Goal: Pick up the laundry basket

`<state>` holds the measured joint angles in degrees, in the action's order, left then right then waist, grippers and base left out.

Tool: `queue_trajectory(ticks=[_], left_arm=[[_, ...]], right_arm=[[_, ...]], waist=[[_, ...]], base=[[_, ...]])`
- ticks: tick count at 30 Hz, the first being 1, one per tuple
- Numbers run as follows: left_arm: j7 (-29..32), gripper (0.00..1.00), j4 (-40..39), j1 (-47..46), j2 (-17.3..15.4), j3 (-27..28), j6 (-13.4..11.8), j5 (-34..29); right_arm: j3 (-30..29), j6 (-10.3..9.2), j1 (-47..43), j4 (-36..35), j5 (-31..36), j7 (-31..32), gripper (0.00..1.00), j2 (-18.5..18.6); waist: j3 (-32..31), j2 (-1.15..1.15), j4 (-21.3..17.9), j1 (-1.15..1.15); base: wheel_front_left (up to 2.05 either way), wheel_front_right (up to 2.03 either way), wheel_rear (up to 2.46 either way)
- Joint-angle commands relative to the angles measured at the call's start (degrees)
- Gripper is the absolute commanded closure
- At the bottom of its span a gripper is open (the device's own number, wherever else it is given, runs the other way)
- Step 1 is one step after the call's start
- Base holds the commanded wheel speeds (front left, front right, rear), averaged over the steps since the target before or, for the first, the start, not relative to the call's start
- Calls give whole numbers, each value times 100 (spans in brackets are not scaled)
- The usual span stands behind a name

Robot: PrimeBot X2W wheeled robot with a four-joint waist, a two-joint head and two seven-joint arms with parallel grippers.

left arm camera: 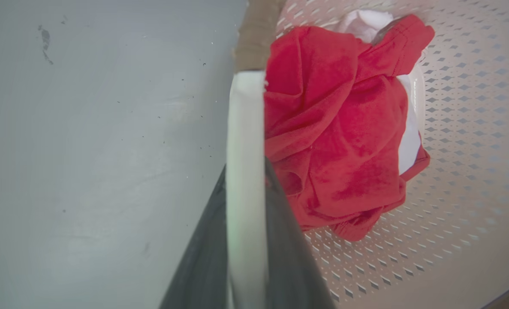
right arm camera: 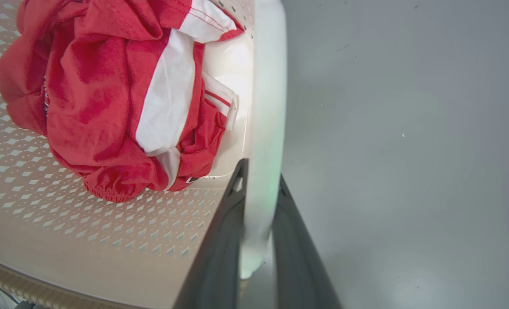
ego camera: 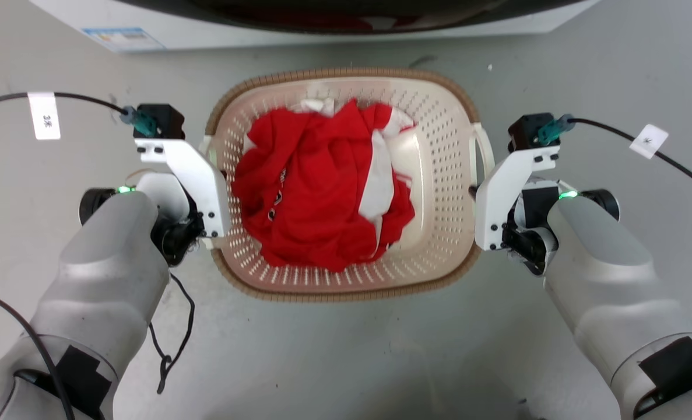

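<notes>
Firmly, left hand (left arm camera: 245, 171), right hand (right arm camera: 260, 174) each clamped on laundry basket (ego camera: 346, 293), grey floor (ego camera: 346, 361) (scuffed)

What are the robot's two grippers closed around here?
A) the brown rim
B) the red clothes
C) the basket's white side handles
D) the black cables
C: the left gripper has one white handle of the laundry basket between its dark fingers, and the right gripper has the other handle.
</notes>
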<state>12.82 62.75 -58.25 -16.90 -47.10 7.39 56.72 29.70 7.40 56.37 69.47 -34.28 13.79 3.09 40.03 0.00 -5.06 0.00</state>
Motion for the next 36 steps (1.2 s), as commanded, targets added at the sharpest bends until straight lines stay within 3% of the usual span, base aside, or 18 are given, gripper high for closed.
queue_trajectory(ticks=[1, 8, 17, 36], left_arm=[[77, 100, -2, 89, 67, -44, 15, 89], [462, 100, 140, 408, 165, -200, 20, 465], [842, 100, 247, 866, 263, -377, 20, 817], [1411, 100, 453, 1711, 466, -666, 21, 1307]], right_arm=[[77, 17, -90, 1, -98, 173, 100, -37], [299, 18, -323, 15, -477, 830, 100, -30], [478, 18, -608, 37, -822, 1151, 100, 98], [611, 18, -1381, 348, -1285, 2084, 100, 16]], waist=[[-388, 0, -18, 0], [-1197, 0, -18, 0], [-2212, 0, -9, 0], [-3924, 0, -23, 0]], base=[[0, 0, 0], [0, 0, 0], [0, 0, 0], [0, 0, 0]])
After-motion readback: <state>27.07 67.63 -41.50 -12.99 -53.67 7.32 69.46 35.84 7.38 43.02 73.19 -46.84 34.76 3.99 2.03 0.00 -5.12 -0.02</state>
